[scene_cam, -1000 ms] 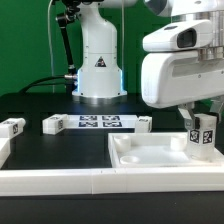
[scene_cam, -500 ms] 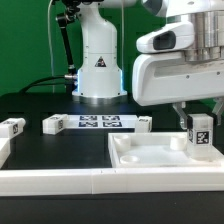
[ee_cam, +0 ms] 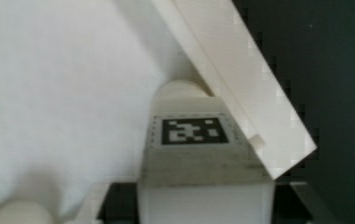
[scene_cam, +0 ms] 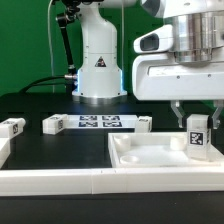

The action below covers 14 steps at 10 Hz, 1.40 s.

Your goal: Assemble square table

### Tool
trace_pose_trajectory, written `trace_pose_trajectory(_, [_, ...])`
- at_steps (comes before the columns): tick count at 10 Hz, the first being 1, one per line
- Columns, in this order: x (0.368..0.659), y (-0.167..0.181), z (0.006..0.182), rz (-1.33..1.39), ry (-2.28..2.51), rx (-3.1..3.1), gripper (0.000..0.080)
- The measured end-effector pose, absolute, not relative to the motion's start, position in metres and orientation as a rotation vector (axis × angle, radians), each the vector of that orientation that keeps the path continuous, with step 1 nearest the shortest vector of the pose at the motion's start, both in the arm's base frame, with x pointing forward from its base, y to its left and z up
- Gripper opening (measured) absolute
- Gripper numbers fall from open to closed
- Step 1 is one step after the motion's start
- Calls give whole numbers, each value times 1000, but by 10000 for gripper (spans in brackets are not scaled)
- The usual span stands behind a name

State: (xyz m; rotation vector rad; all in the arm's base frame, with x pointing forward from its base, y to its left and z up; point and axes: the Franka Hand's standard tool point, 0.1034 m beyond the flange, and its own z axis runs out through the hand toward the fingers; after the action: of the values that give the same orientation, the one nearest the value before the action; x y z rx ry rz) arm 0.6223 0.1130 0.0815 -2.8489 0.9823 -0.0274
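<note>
White plastic tabletop [scene_cam: 150, 158] lies directly beneath the gripper [scene_cam: 198, 121], rim up, one corner under the fingertips. Jaws are partly closed, clamped on one leg [scene_cam: 199, 140], which is upright and close against the raised rim. Its lower end touches the slab. Loose legs [scene_cam: 53, 124] sit well off to one side. Risk — the leg goes down tilted or off its seat and jams, or the push skids the tabletop.
</note>
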Motion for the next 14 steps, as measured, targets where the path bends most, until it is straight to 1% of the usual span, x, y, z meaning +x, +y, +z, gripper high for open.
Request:
trace_pose_trajectory(3, [622,112,81,18,1455,-2631,291])
trace_pose_trajectory(5, [622,112,81,33,1544,-2568,291])
trace_pose_trajectory(6, [622,112,81,42,1611,-2524,318])
trace_pose_trajectory(7, [622,113,81,43,1603,-2526,318])
trace_pose_trajectory(8, [622,114,81,41,1581,-2540,494])
trace_pose_trajectory(9, [622,114,81,37,1527,-2572,494])
trace_pose_trajectory(10, [622,115,81,27,1420,-2632,616])
trace_pose_trajectory(12, [622,118,82,8,1162,-2756,648])
trace_pose_trajectory(14, [621,122,82,-17,862,-2868,648])
